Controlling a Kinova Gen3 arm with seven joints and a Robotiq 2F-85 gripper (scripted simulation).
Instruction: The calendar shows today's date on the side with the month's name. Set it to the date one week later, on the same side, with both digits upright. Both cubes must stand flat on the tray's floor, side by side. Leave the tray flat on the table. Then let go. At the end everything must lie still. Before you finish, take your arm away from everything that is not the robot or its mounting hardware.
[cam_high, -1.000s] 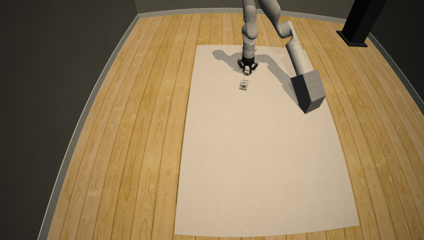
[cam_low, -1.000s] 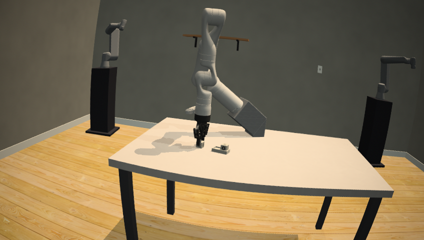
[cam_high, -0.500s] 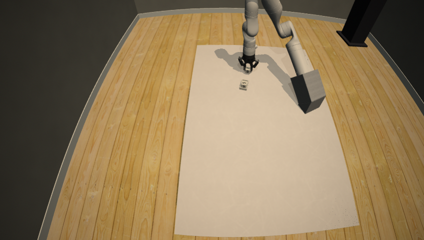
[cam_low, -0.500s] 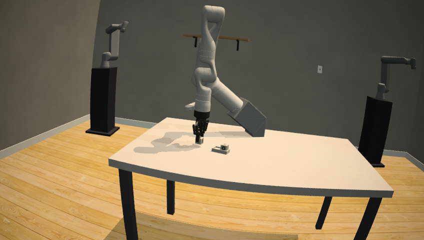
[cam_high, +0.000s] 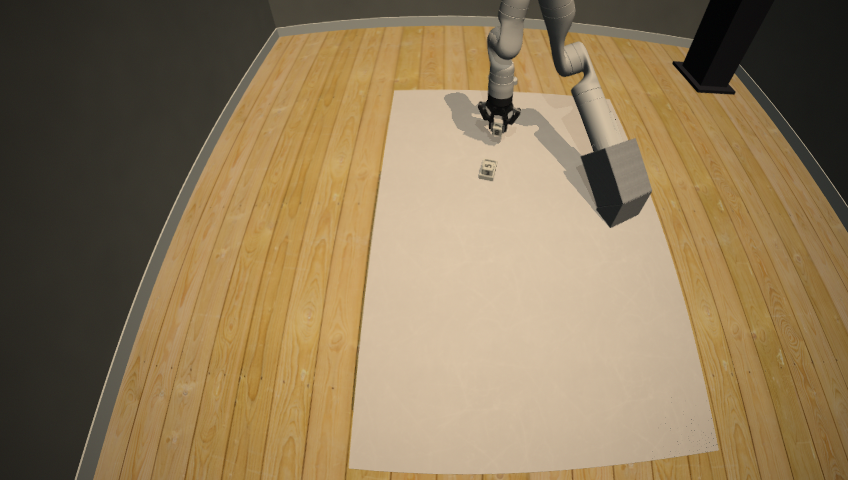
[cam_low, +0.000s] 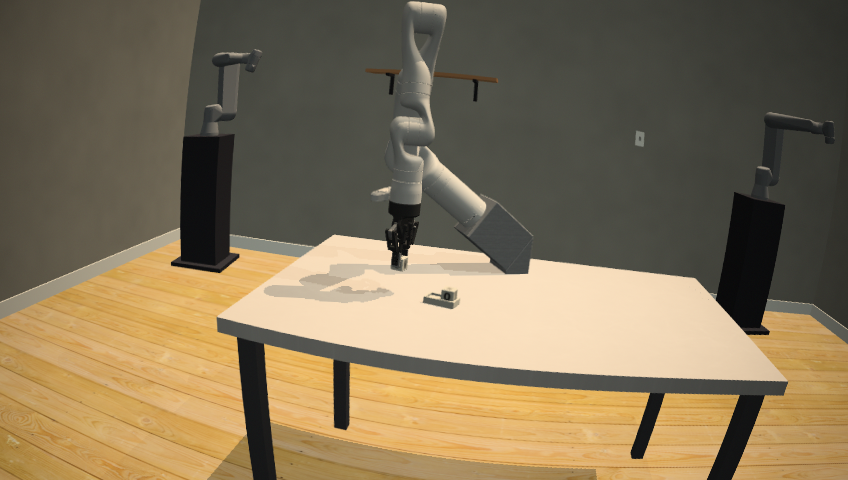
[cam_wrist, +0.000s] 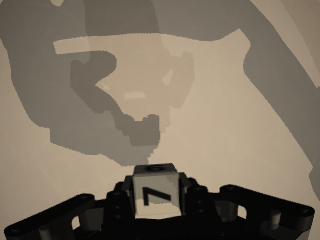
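Observation:
My gripper (cam_high: 496, 128) is shut on a white digit cube (cam_wrist: 158, 192) and holds it just above the table, at the far side. The cube's face toward the wrist camera shows a 7. The same cube shows at the fingertips in the exterior view (cam_low: 401, 262). The small white calendar tray (cam_high: 485, 176) lies flat on the table, a little nearer than the gripper. One cube (cam_low: 448, 293) stands in it at its right end; its front face shows a 0 and its top face a 5. The tray's left place (cam_low: 433, 298) is empty.
The arm's grey base block (cam_high: 615, 178) stands on the table to the right of the tray. Black pedestals with other arms (cam_low: 205, 199) (cam_low: 749, 258) stand on the floor beyond the table's ends.

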